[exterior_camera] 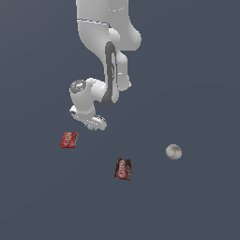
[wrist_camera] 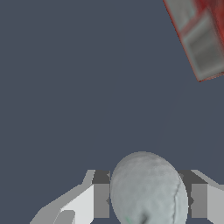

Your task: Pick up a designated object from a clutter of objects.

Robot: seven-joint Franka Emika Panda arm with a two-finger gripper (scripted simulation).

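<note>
**Claw clamped on pale ball**

Gripper [wrist_camera: 148, 201] has a pale grey, faintly seamed ball [wrist_camera: 148, 190] pinched between its 2 fingers [wrist_camera: 101, 199], per the wrist view. Red flat packet [exterior_camera: 69, 139] sits just beside the claw; dark brown packet [exterior_camera: 123, 168] and white red-stitched baseball [exterior_camera: 173, 151] lie well apart on the grey floor [exterior_camera: 197, 93].

red packet [exterior_camera: 69, 139] lying flat, dark brown packet [exterior_camera: 123, 168] nearby, white baseball [exterior_camera: 173, 152] well apart on exterior view's right

Open floor separates red packet [exterior_camera: 69, 139], dark brown packet [exterior_camera: 123, 168], white baseball [exterior_camera: 173, 152].
</note>
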